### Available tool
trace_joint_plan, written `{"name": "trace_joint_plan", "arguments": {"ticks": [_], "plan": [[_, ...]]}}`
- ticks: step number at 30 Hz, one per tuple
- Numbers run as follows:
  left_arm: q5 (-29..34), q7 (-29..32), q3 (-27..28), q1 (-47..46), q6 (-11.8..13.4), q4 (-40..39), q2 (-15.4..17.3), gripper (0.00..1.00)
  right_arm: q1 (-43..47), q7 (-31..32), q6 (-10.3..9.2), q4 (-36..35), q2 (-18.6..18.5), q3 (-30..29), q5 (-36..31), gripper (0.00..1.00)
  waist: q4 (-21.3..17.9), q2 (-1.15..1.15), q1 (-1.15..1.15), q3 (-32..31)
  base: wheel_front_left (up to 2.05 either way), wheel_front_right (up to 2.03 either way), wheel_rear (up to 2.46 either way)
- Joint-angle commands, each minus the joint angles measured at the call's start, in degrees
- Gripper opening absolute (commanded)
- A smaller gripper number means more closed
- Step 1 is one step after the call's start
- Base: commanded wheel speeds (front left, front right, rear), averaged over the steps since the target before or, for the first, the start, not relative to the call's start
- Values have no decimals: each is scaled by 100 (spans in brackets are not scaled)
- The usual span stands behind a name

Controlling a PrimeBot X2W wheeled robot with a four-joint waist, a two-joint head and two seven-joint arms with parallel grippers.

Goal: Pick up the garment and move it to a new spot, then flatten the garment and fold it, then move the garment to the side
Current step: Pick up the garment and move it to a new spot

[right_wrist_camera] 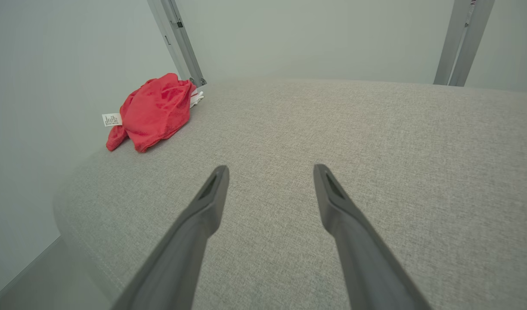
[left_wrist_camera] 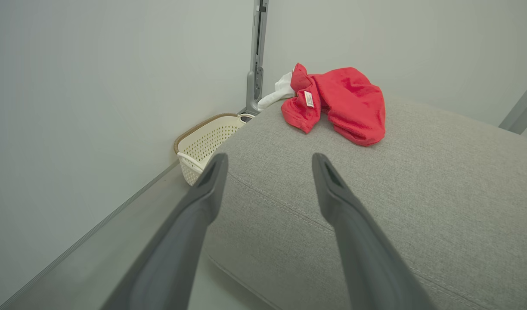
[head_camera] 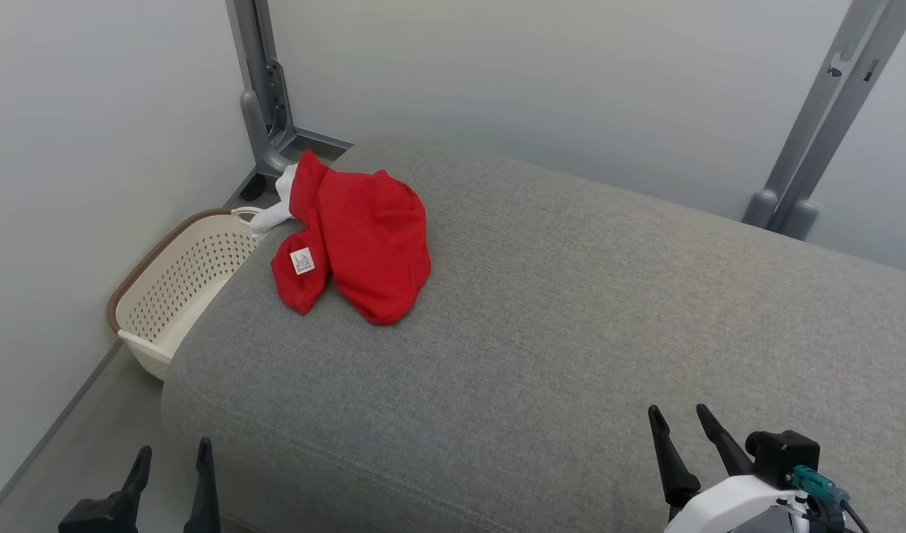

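A crumpled red garment with a white label and a white part at its far end lies near the far left corner of the grey cushion. It also shows as the red garment in the left wrist view and the red garment in the right wrist view. My left gripper stands open at the cushion's near left edge, far from the cloth. My right gripper stands open over the near right of the cushion. Nothing is between the fingers of my left gripper or my right gripper.
A cream perforated basket with a brown rim stands on the floor against the left wall, beside the cushion. Grey metal posts rise behind the cushion at the left and right. Walls close in at the left and behind.
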Motion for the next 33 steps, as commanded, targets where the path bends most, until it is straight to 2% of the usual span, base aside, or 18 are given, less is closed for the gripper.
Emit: {"name": "trace_joint_plan", "arguments": {"ticks": [1,6,10,14,19,22,25,30,31,33], "plan": [[-38,-22,27,97,27,-35,47,100,-58,-64,-7,18,-18,4,-10,100,65,0,0,66,0,0,0],[-38,-4,6,79,62,-75,57,100,-53,-84,-7,52,-19,32,-28,100,88,0,0,95,0,0,0],[-31,92,-83,-160,-41,-53,62,100,0,-92,-7,48,-18,33,-52,100,89,0,0,105,0,0,0],[-38,466,-240,-658,-154,152,50,100,76,-70,-7,-21,-19,-13,-121,100,98,0,0,140,0,0,0],[-168,1282,-522,-1685,-431,843,-131,100,223,109,-7,-258,-17,-110,-299,100,115,0,0,232,0,0,0],[-133,1718,-656,-2332,-489,1401,-200,100,154,336,-7,-589,-19,-78,-506,100,-91,0,0,514,0,0,0],[-180,1905,-734,-2937,-599,1904,-391,100,130,581,-7,-941,-42,-91,-698,100,-321,0,0,803,0,0,0],[-296,2152,-726,-3842,-749,2719,-568,100,138,974,-7,-1581,-239,9,-853,100,-742,0,0,1294,0,0,0],[-351,2214,-691,-4296,-845,3115,-606,100,166,1188,-7,-1930,-386,101,-854,100,-979,0,0,1567,0,0,0],[-375,2235,-672,-4446,-877,3243,-611,100,181,1234,-7,-2039,-432,135,-840,100,-1045,0,0,1650,0,0,0]]}}
